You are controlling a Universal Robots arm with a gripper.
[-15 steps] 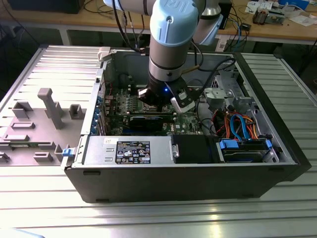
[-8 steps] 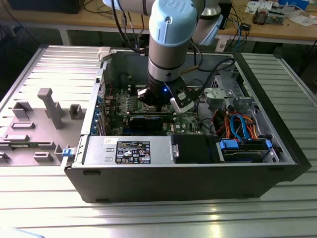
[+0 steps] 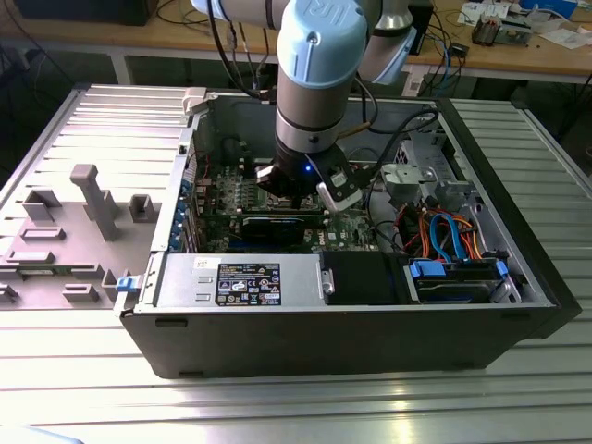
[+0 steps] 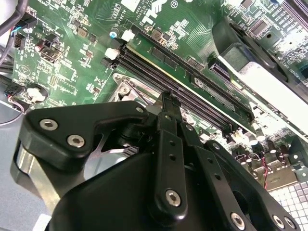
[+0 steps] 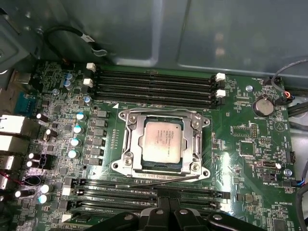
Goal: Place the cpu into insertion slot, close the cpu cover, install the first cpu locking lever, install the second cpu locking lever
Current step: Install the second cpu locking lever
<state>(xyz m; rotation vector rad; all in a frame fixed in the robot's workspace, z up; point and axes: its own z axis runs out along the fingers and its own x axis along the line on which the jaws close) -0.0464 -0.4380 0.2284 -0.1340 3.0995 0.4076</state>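
The cpu [image 5: 162, 140], a dull silver square, lies flat in the insertion slot [image 5: 204, 121] on the green board. Around it the cpu cover [image 5: 163, 117] lies down, a silvery frame with the chip showing through its cut-out. A thin wire locking lever [image 5: 163, 181] runs along the socket's side nearest my gripper, slanting slightly. My black gripper [image 5: 163, 196] hangs just beyond that lever, fingers together with nothing seen between them. In the second wrist view the gripper [image 4: 167, 96] tip sits close over a socket corner [image 4: 125, 89]. In the exterior view the gripper [image 3: 296, 190] is low inside the open computer case.
Long black memory slots [image 5: 154, 84] flank the socket on both sides. A grey case wall [image 5: 192, 29] stands behind the board. The power supply [image 3: 245, 282] and a drive bay with blue and orange cables [image 3: 453, 240] crowd the case. A grey fixture plate [image 3: 83, 213] lies on the exterior view's left.
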